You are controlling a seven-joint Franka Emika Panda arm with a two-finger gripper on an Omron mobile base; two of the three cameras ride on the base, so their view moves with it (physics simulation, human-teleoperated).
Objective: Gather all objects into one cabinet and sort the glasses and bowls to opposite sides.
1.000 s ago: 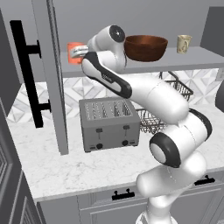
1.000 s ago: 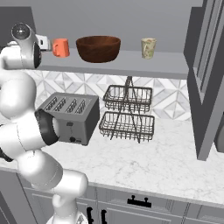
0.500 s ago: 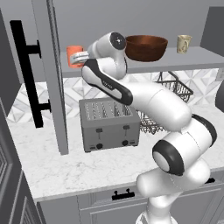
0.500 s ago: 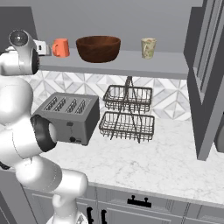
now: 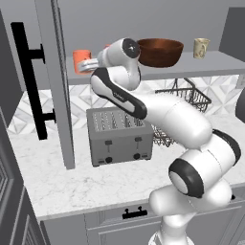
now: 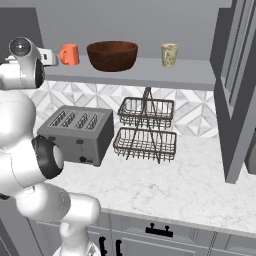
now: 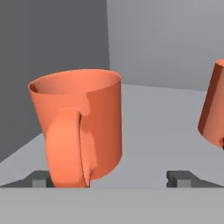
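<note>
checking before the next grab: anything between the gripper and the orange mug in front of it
Nothing visible: in the hand view the orange mug stands upright on the shelf directly ahead of the open gripper, handle toward it. A second orange mug stands off to one side.

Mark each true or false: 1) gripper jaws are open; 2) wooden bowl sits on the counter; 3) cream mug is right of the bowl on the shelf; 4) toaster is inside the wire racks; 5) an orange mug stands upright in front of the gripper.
1) The gripper has its jaws open. True.
2) The wooden bowl is on the counter. False: it stands on the cabinet shelf.
3) The cream mug is right of the bowl. True.
4) The toaster is inside the wire racks. False: it stands beside them on the counter.
5) An orange mug stands upright before the gripper. True.
</note>
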